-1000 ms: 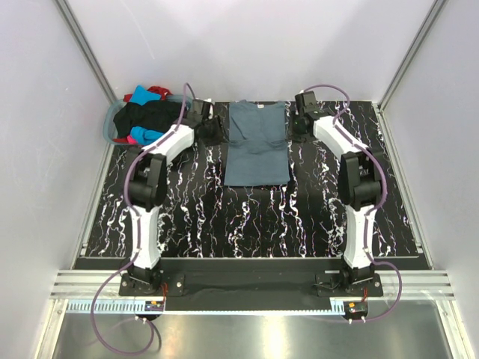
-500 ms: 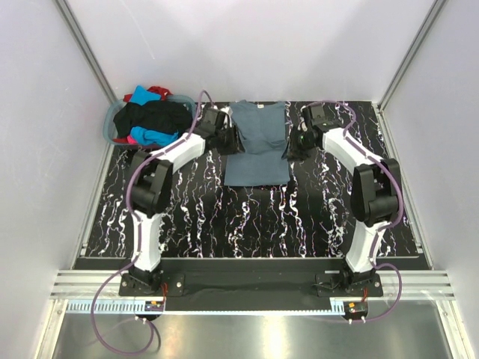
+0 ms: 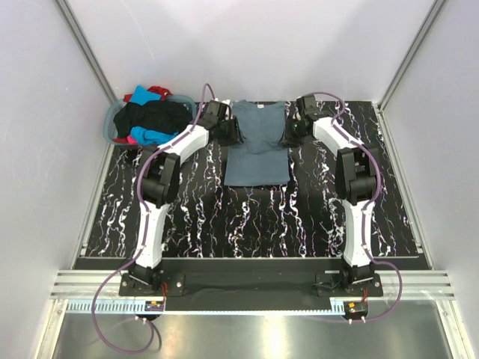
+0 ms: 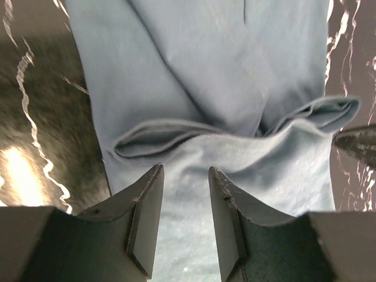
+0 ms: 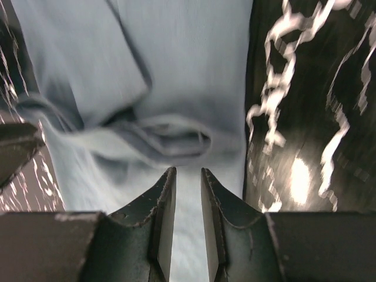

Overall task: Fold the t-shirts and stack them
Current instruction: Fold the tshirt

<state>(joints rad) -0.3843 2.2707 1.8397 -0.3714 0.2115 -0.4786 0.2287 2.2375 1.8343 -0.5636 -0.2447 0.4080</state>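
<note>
A slate blue-grey t-shirt lies flat at the back middle of the table, collar to the far side and both sleeves tucked in over its chest. My left gripper hovers at the shirt's left shoulder edge. In the left wrist view it is open above the cloth, just short of the folded sleeve. My right gripper is at the right shoulder edge. In the right wrist view it stands open with a narrow gap over the fabric. Nothing is pinched in either.
A round grey-blue basket sits at the back left corner, holding black, turquoise and red tees in a heap. The black marbled table stretches toward the arm bases. White walls close in on three sides.
Both grippers have moved in from beside the shirt to its shoulder edges. The right jaws have narrowed a little. The shirt lies as before.
</note>
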